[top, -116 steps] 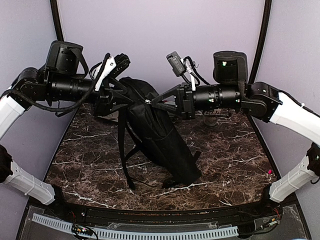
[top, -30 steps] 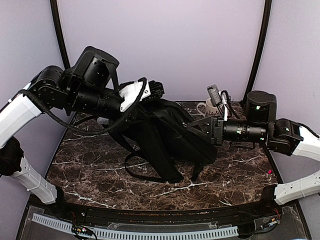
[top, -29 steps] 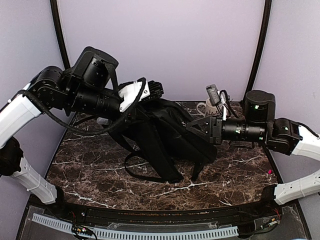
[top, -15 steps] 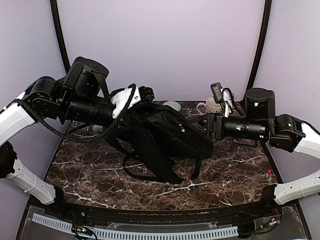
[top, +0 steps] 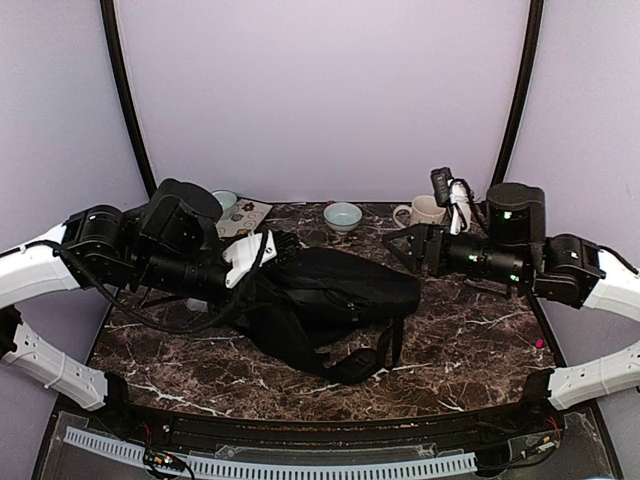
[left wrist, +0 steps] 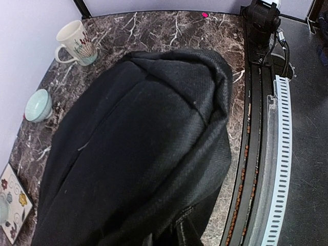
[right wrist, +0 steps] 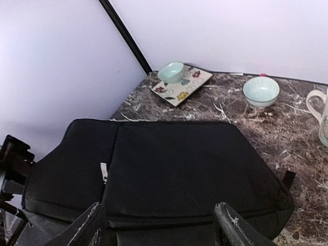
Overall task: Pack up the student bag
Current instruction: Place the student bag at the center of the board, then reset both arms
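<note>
Two hands are on this job and only one has anything in it: my left hand (top: 272, 250) is clenched on the left end of the bag (top: 330, 295), as far as I can judge from the cloth rising up to it, though its fingers are buried under fabric in its own wrist view; my right hand (top: 398, 247) is released, jaws spread wide with nothing between them, just off the bag's right end. That bag hangs tilted from my left hand over the middle of the bench (top: 470, 330), straps spilling toward me, and looks zipped up, so I take the step in hand to be laying it down ready for opening, with packing itself not begun. Next I would need to find a zip pull, perhaps the pale tab (right wrist: 104, 171) on the seam in the right wrist view, pinch it with the right hand and draw it along while the left holds the bag steady. About four seconds ago both hands held the bag upright in the air between them; a second ago it was tilting down with the right hand clamped; now it is still being lowered, the right has let go and drawn back, and a mug (top: 425, 212) and bowl (top: 343, 215) show behind it
</note>
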### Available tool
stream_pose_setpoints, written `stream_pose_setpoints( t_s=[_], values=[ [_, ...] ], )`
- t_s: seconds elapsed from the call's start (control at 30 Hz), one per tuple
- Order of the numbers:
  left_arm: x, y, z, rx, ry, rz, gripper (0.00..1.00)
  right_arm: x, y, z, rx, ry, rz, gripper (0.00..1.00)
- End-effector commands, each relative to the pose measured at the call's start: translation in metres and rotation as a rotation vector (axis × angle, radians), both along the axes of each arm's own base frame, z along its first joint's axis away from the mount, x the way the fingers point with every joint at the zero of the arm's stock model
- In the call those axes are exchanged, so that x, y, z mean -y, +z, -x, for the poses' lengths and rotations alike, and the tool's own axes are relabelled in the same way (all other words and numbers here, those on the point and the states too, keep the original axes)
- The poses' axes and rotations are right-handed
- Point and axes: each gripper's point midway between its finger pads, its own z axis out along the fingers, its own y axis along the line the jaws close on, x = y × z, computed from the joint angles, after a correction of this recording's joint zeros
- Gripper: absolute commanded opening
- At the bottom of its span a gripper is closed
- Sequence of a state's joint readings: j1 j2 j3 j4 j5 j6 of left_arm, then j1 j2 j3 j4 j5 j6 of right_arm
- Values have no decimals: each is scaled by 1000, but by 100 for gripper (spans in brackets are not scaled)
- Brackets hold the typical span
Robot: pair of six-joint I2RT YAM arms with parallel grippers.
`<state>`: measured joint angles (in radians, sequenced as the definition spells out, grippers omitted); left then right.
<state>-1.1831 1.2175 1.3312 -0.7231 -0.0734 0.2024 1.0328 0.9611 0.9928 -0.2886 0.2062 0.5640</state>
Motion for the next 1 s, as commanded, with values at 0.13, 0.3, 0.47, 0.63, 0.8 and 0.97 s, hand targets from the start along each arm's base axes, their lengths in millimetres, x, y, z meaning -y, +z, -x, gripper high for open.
stream_pose_setpoints(
  t_s=[0.13,0.3,0.47,0.63,0.8,0.97],
  values=[
    [-13,-17,15,-250,139,57,63,-13,-22,-41,-42,-87,104,72],
    [-31,3,32,-341,165,123,90,-5,-33,-77,-95,-153,130,72],
    [-54,24,27,-321,260,171,99,11,-35,-114,-109,-216,171,73],
    [-93,41,-7,-155,473,157,99,46,-37,-140,-100,-302,185,76],
    [-130,38,-50,-67,645,143,99,84,-35,-148,-102,-375,197,84],
    [-166,11,-104,-14,799,104,99,111,-23,-139,-84,-449,213,88]
  ],
)
